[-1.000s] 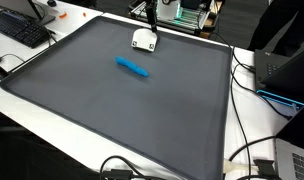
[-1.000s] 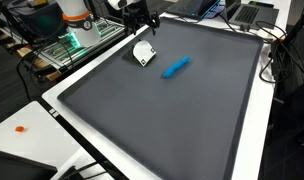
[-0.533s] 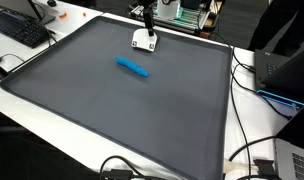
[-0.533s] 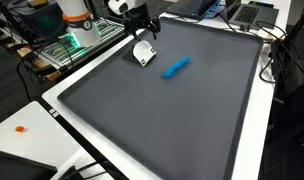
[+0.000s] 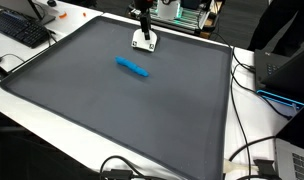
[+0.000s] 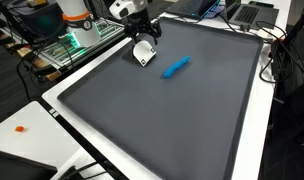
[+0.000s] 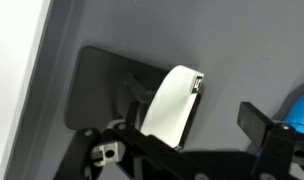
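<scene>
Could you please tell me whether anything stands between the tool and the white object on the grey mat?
Nothing visible does. The open tool hangs close above the white object, and no other thing shows between them in both exterior views. The blue object lies apart on the grey mat, off to one side.

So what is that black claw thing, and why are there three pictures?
That is a robot arm, and the claw is its gripper. Two cameras stand outside the robot and look at the table from different places. The third sits on the robot's wrist and looks down past the gripper. On the big grey mat lie a small white object and a blue stick-shaped thing. The gripper hangs right over the small white object with its jaws open, so it holds nothing.
</scene>
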Robot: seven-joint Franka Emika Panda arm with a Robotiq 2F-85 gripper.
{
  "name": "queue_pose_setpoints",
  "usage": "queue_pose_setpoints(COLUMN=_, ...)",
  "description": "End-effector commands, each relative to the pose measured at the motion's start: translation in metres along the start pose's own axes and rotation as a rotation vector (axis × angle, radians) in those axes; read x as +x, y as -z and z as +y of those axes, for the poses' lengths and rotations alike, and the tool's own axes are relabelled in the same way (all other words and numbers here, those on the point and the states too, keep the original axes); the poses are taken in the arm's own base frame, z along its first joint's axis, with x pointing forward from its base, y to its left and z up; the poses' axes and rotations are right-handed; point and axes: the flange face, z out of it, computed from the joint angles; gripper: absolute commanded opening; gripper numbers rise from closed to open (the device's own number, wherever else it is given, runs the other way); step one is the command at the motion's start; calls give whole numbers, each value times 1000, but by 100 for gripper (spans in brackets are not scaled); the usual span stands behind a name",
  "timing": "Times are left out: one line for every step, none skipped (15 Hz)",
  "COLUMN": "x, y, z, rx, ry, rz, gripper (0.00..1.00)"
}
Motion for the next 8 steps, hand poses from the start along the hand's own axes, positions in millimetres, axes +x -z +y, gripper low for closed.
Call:
queue_pose_setpoints(x=4, y=-5, z=2, rx=4, ry=-19, rz=21, gripper=100)
queue_pose_setpoints(x=4, y=-7, z=2, rx=7, ry=-16, rz=37, gripper=100)
queue_pose_setpoints(x=5, y=-8, z=2, rx=9, ry=-19, rz=44, gripper=100)
queue_pose_setpoints(x=5, y=-10, z=2, rx=14, ry=-27, rz=49, gripper=100)
queue_pose_setpoints(x=6, y=-10, z=2, rx=20, ry=-38, rz=53, gripper=100)
queue_pose_setpoints(x=6, y=-12, z=2, rx=24, ry=-47, rz=57, gripper=100)
queue_pose_setpoints(x=7, y=-13, z=1, rx=27, ry=-56, rz=58, gripper=100)
queue_pose_setpoints(x=8, y=-15, z=2, rx=28, ry=-60, rz=66, gripper=100)
